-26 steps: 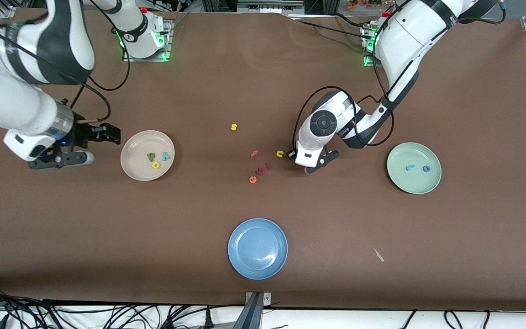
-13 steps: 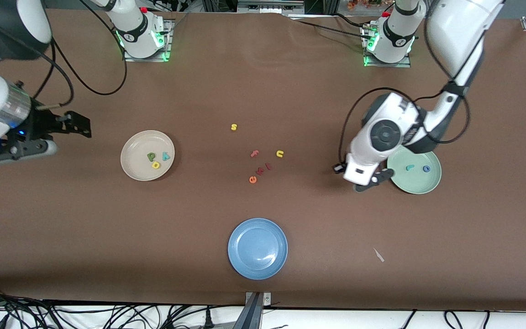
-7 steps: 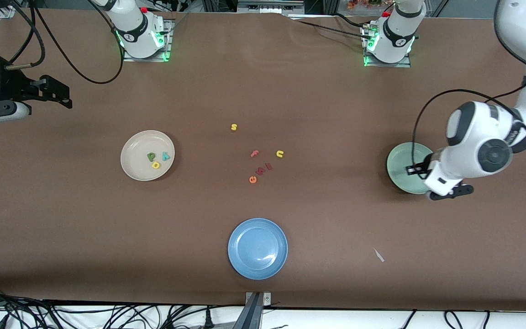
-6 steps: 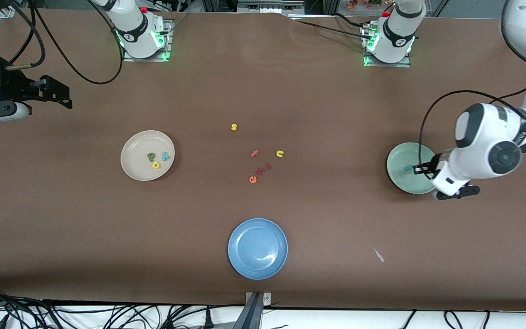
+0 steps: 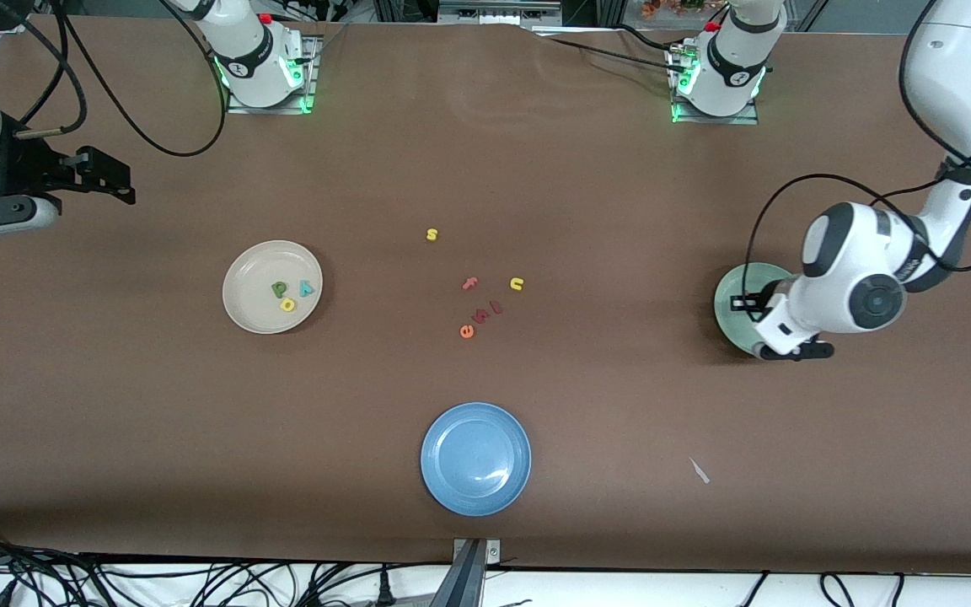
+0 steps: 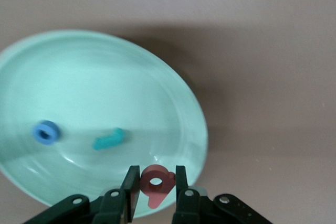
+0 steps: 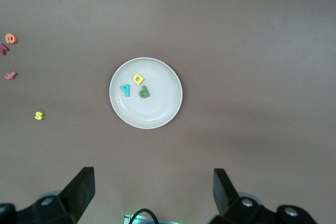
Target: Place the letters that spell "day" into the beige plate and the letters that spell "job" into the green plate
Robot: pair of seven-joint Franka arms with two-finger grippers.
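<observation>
The red-pink b sits pinched between the fingers of the left gripper, which hangs over the rim of the green plate at the left arm's end of the table; in the front view the left gripper and its wrist cover most of that green plate. Inside the plate lie the teal j and, just beside it, the blue ring-shaped o, apart from each other and from the held letter. Half a second ago the left wrist stood a little more toward the table's end, leaving more of the plate showing; it has since slid back over the plate. The b is a small flat foam piece with a round hole, held flat by its edges between the pads. The right gripper, spread wide and holding nothing, waits high over the right arm's end of the table, barely shifted. Below it, the beige plate holds the green d, yellow a and teal y, clustered close together.
</observation>
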